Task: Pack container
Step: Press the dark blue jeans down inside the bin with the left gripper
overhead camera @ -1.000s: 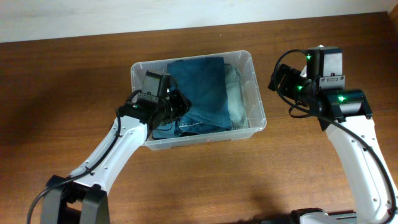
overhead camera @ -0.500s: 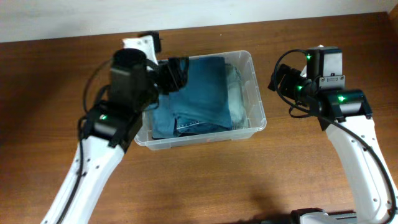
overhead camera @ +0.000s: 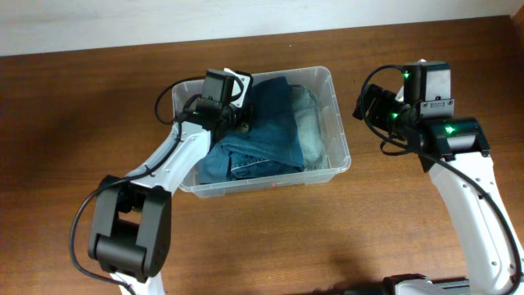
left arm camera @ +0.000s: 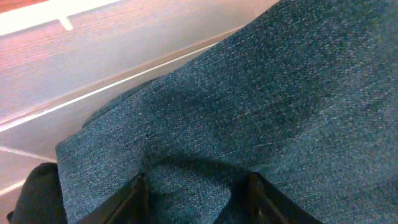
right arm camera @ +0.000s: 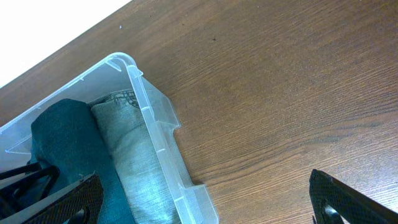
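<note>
The container point(overhead camera: 341, 124) is a clear plastic bin at the table's middle. Folded dark blue jeans point(overhead camera: 270, 135) fill most of it, with lighter grey-blue jeans point(overhead camera: 309, 123) along its right wall. My left gripper point(overhead camera: 241, 121) is inside the bin at its back left, down on the dark jeans. In the left wrist view its fingers point(left arm camera: 198, 196) are partly closed, with a fold of the dark denim point(left arm camera: 261, 93) between them. My right gripper point(overhead camera: 365, 103) is open and empty, held above the table right of the bin. The right wrist view shows the bin's rim point(right arm camera: 153, 107), the light jeans point(right arm camera: 127, 165) and the open fingers point(right arm camera: 202, 199).
Brown wooden table point(overhead camera: 74, 123) all round the bin. A pale wall edge point(overhead camera: 123, 20) runs along the table's back. The bin's near wall point(overhead camera: 262, 182) faces the front edge.
My left arm lifted from the bin's front left, swung up and back, and came down at the back left on the dark jeans. The right arm has not moved.
</note>
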